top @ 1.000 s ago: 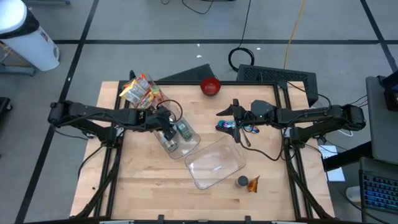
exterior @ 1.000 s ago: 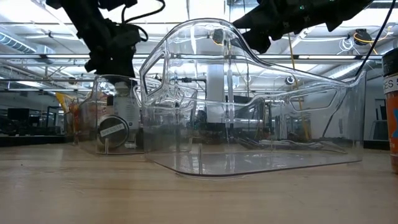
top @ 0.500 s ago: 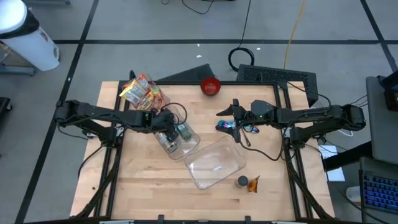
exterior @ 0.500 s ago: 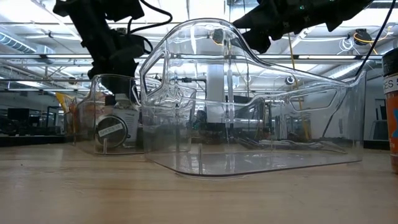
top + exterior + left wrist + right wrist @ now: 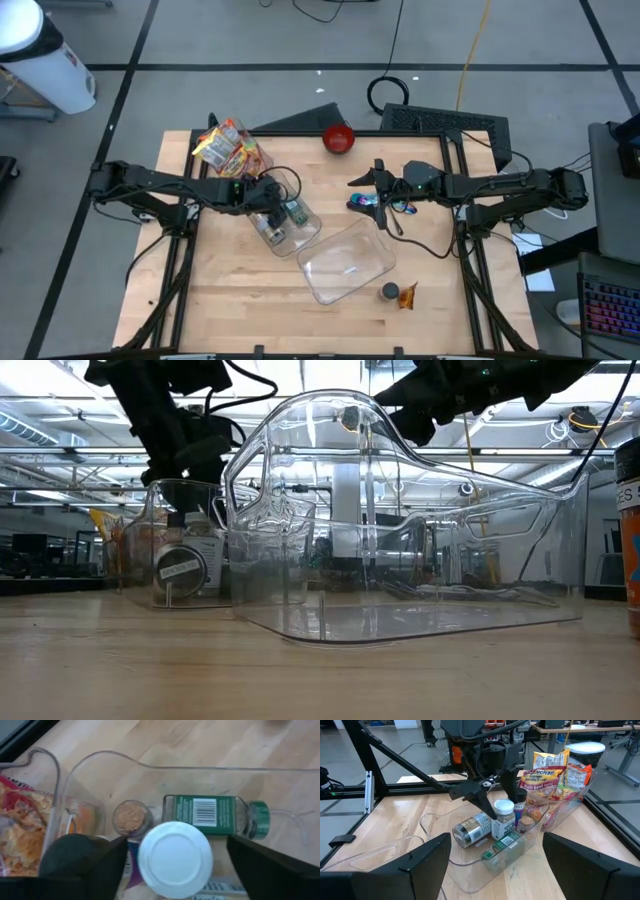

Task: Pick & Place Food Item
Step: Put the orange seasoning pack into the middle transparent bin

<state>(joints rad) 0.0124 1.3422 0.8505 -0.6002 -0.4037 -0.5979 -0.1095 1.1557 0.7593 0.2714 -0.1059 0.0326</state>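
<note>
The left hand [image 5: 506, 794] has been opened wide over the white-capped jar [image 5: 175, 858]; the jar, now released, stands upright in the clear bin [image 5: 300, 225] beside a green bottle [image 5: 215, 815]; this placement appears done; the right hand [image 5: 380, 200] waits open over the counter [image 5: 240, 300], holding nothing.

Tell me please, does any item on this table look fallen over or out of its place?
Yes. In the clear bin, a metal can and a green-labelled bottle lie on their sides, while the white-capped jar stands upright under the open left pincer. Near the table's front, a small dark-capped bottle stands upright beside an orange item.
</note>
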